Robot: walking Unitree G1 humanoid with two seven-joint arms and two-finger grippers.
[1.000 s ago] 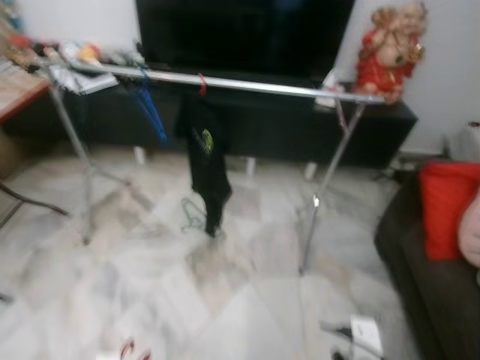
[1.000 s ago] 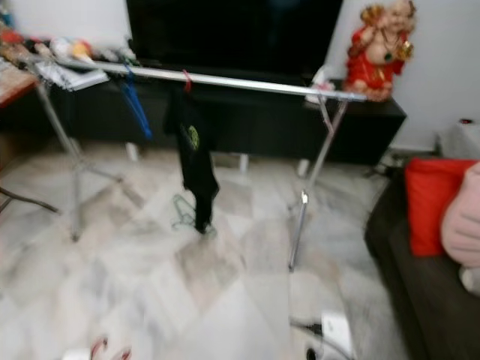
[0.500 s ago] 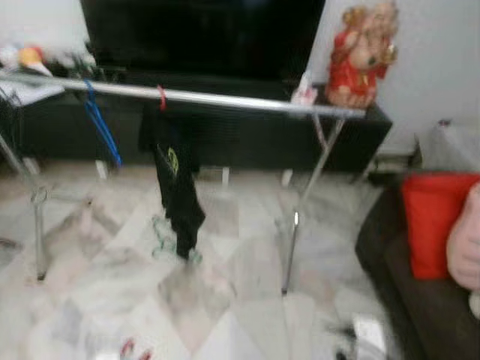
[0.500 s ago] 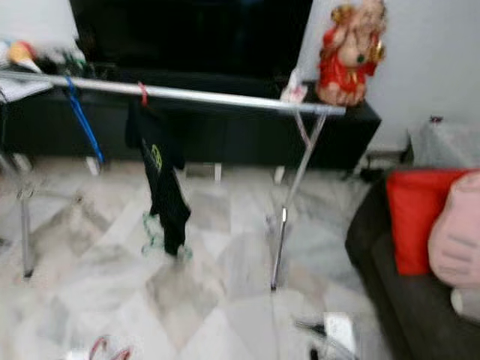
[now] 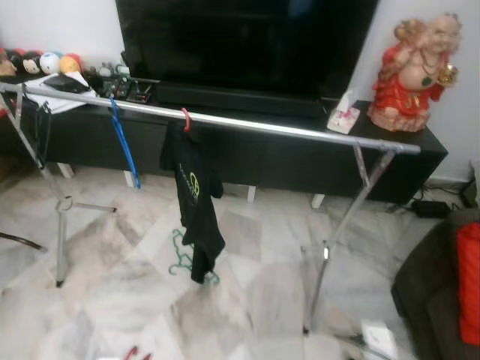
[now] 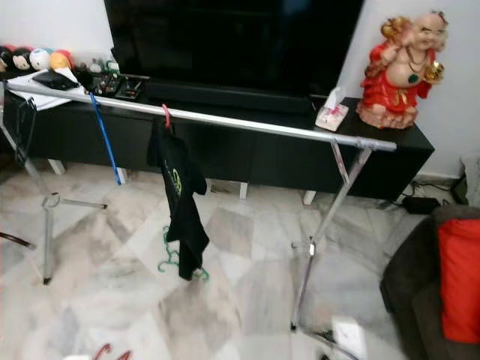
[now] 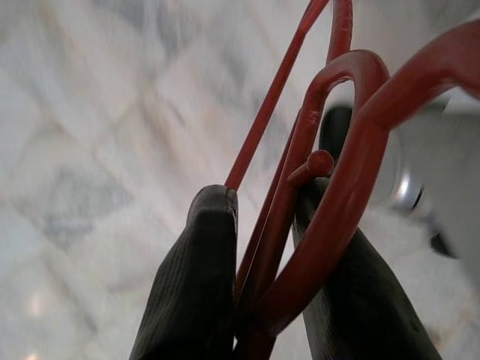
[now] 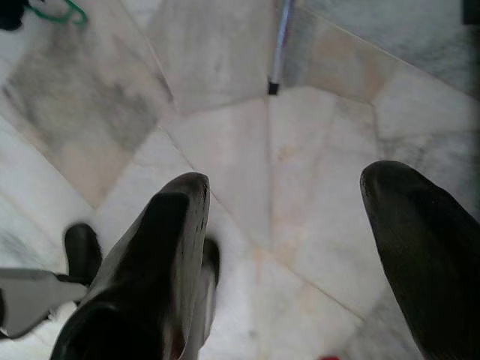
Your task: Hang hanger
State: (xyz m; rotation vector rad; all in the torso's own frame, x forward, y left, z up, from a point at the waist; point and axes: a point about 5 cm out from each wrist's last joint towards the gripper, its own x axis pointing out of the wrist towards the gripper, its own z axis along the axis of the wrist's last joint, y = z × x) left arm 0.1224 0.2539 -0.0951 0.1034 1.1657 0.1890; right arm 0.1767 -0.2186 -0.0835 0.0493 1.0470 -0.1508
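Observation:
My left gripper point(image 7: 262, 247) is shut on a red plastic hanger point(image 7: 330, 172), held low over the marble floor; the hanger's tip point(image 5: 135, 352) peeks in at the bottom edge of the left eye view. A silver clothes rail point(image 5: 285, 131) spans the room ahead. On the rail, a black T-shirt point(image 5: 196, 202) hangs from a red hanger point(image 5: 185, 118), and a blue hanger point(image 5: 122, 142) hangs further left. A green hanger point(image 5: 180, 259) lies on the floor under the shirt. My right gripper point(image 8: 289, 225) is open above bare floor with nothing between its fingers.
Behind the rail stand a black TV cabinet point(image 5: 405, 157) and a large TV point(image 5: 247, 45), with a red statue point(image 5: 412, 75) at the right end. A dark sofa with a red cushion point(image 5: 469, 281) is at the right. The rail's right leg point(image 5: 330, 255) stands ahead.
The camera has swung and steadied, so the blur is gone and the rail sits more centred. The pink cushion seen at the right edge earlier is out of view. Rail and clothes are unmoved.

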